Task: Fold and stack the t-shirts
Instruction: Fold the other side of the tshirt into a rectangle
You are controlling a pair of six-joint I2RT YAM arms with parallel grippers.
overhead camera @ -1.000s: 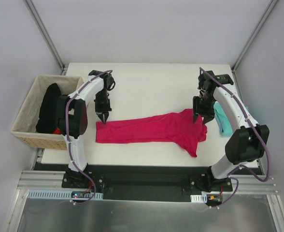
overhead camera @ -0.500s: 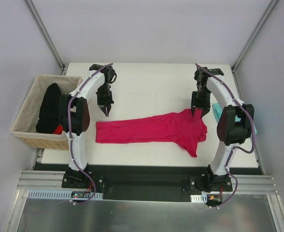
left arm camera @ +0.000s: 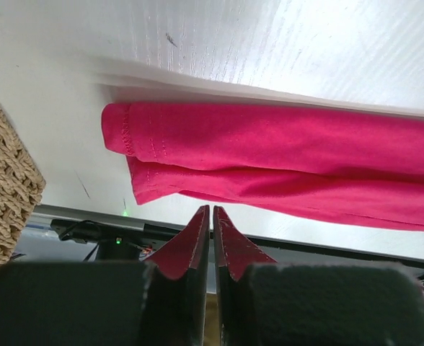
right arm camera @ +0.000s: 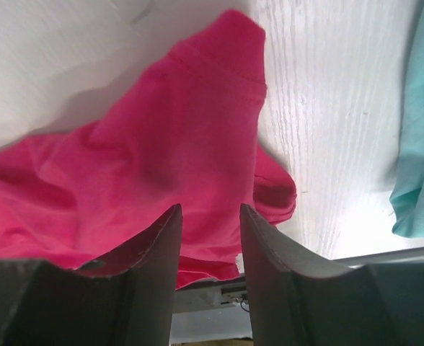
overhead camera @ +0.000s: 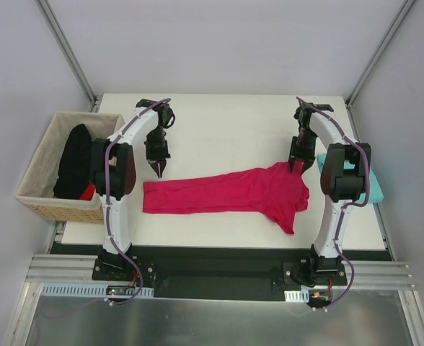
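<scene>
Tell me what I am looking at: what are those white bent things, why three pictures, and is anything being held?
The white bent things are two robot arms bolted at the near edge of a table, each ending in a two-finger gripper. The wide picture comes from a camera fixed overhead. The two close-ups come from cameras on the wrists; the dark wedges there are each gripper's own fingers. On the table lie a crimson-pink t-shirt, stretched out sideways, and a teal t-shirt at the right edge. A wicker basket of dark clothes stands left of the table. The left gripper is shut and empty, beyond the pink shirt's left end. The right gripper is open over its right end, gripping nothing that I can see.
</scene>
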